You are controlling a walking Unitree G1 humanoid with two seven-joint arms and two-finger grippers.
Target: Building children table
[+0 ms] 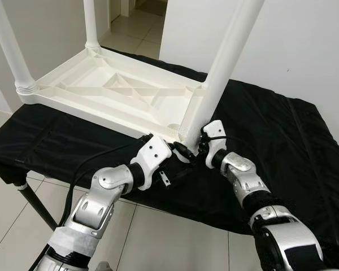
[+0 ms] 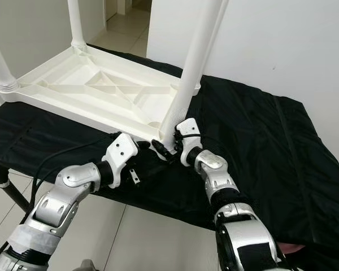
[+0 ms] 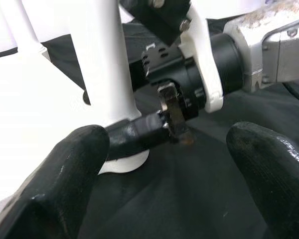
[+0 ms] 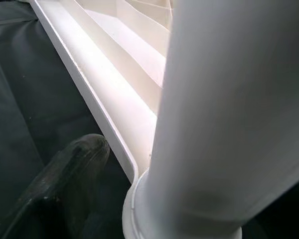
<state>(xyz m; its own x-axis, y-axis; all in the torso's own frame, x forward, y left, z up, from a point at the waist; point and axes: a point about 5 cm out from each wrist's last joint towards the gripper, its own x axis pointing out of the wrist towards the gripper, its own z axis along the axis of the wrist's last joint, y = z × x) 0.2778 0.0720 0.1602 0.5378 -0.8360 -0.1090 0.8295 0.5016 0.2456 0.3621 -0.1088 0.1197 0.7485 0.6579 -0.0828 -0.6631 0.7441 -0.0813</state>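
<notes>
black cloth (image 1: 282, 147) under upturned white table (image 1: 113, 93); right pincer (image 1: 193, 148) open around its leg (image 1: 217, 73), left pincer (image 1: 178, 151) open.

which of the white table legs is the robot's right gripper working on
The near-right leg, the one closest to the robot, at the upturned tabletop's front corner. The right gripper sits at its base; the other legs stand untouched along the far and left edges.

Draped over a work surface: wide black fabric cover (image 1: 282, 141), wrinkled. Beneath its left edge, dark slanted metal support leg (image 1: 37, 206). Below it, pale glossy tiled floor (image 1: 169, 243). Behind it, plain white wall (image 1: 305, 45).
</notes>
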